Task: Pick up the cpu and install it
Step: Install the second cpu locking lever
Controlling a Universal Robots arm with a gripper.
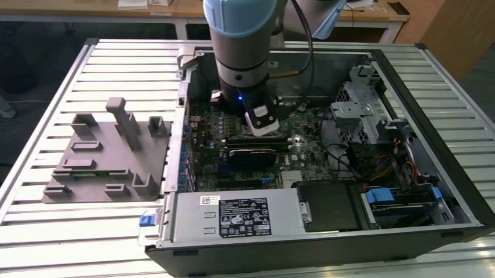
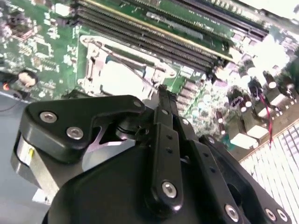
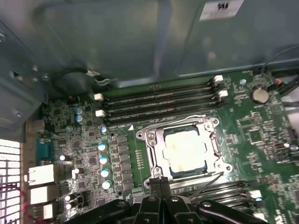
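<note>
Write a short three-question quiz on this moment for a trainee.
1. True or false: the chip lies inside the socket frame on the motherboard.
2. Pick one. The end effector is: A) gripping the chip; B) shut with nothing in it, at the edge of the socket frame; C) above the grey fixture outside the computer case.
3. Fill in: the long parallel strips running alongside the socket frame are the ___.

Key: 1 true; 2 B; 3 memory slots.
</note>
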